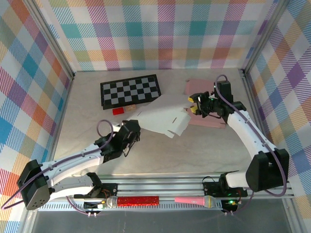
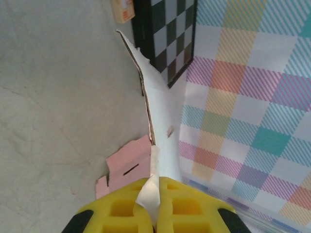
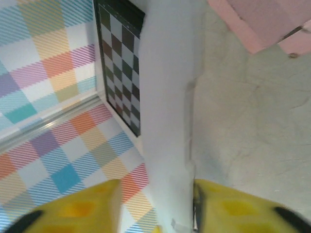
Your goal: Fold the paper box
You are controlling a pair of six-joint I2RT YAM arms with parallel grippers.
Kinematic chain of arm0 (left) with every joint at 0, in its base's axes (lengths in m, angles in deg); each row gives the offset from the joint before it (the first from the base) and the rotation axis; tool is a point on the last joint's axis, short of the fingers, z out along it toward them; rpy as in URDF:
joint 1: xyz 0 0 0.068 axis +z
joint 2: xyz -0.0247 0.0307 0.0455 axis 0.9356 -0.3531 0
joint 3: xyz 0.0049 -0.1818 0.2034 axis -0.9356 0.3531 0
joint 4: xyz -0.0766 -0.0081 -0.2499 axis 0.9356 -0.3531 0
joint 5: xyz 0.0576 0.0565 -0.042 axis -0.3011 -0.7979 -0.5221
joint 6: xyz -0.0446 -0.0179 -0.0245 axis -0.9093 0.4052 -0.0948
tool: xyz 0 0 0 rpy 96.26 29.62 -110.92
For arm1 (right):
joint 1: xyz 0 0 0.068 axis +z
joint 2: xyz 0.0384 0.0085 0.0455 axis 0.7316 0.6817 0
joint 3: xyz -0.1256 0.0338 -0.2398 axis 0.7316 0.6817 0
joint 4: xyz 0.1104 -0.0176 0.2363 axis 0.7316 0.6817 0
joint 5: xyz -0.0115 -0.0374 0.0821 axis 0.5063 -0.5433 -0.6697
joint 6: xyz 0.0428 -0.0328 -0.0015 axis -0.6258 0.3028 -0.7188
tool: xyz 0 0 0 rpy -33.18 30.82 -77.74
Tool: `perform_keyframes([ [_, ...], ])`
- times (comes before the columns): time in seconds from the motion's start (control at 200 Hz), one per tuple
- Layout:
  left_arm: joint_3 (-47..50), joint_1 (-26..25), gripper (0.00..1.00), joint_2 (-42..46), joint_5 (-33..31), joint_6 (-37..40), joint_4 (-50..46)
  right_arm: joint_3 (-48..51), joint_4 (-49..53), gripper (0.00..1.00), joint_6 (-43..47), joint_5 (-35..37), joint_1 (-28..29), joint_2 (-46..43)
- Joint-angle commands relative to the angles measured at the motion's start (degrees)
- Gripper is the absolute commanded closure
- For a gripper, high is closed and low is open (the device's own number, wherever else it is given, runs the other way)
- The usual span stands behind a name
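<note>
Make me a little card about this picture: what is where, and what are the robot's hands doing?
box: white sheet, mid-table, reaching from one gripper to the other
left gripper: shut on the box's edge
right gripper: jaws apart, box edge between them
checkerboard: flat, behind the box
pink sheet: flat, back right
red block: at the checkerboard's front edge

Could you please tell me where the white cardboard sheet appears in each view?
Top external: white cardboard sheet at picture centre, just below the checkerboard.
Left wrist: sheet edge-on, running from bottom centre up toward the checkerboard.
Right wrist: sheet as tall band up the middle, checkerboard to its left.
Shared landmark: the checkerboard.
</note>
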Motion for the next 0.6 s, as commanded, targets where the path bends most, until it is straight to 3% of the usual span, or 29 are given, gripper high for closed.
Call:
perform_keyframes([
  [0.0,-7.4,0.4,1.0,0.0,-4.6,-22.6,-11.6,-1.5,9.5,0.4,1.3,6.7,2.6,-8.9],
  [0.1,-11.9,0.7,1.0,-2.2,-6.6,-23.1,-14.3,1.4,13.2,0.3,-6.1,16.1,9.2,-17.9],
  [0.255,-15.7,0.9,1.0,-6.0,-8.3,-23.2,-12.2,6.4,10.2,0.26,-23.7,29.2,25.7,-26.5],
  [0.445,-19.7,1.2,1.0,-10.1,-9.9,-22.2,-11.4,-3.6,10.0,0.25,-28.2,42.9,40.6,-20.5],
  [0.595,-20.8,1.2,1.0,-11.9,-10.3,-20.9,-7.8,-6.5,7.0,0.26,-31.2,45.0,44.6,-13.6],
])
